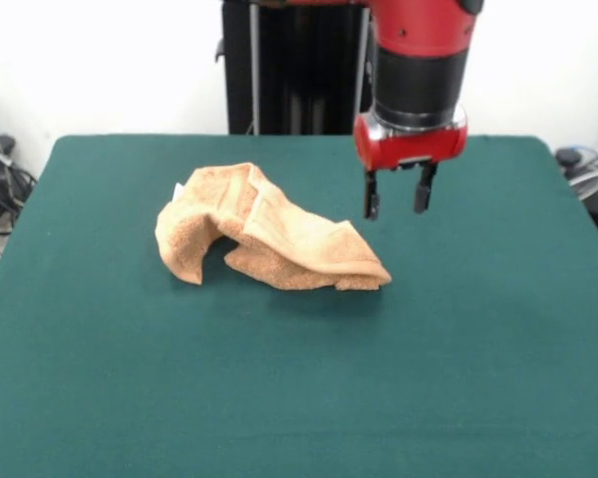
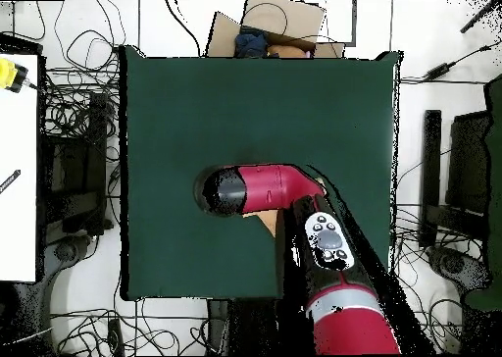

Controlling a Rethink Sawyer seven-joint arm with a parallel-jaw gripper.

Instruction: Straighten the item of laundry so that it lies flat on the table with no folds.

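The light orange-tan towel (image 1: 269,239) lies crumpled and folded over itself on the green table (image 1: 478,349), left of the middle in the front view. A border band shows along its upper fold. My gripper (image 1: 399,204) hangs just to the towel's right, level with its top. It is open, empty and not touching the towel. In the overhead view my red arm covers most of the towel. Only a small tan patch (image 2: 263,222) shows beside it on the table (image 2: 196,98), and the gripper is hidden under the wrist.
The black pedestal (image 1: 289,70) stands behind the table's far edge. Cables (image 2: 74,108) lie on the floor around the table. A cardboard box (image 2: 279,25) sits beyond one table edge and a white surface (image 2: 18,167) to one side.
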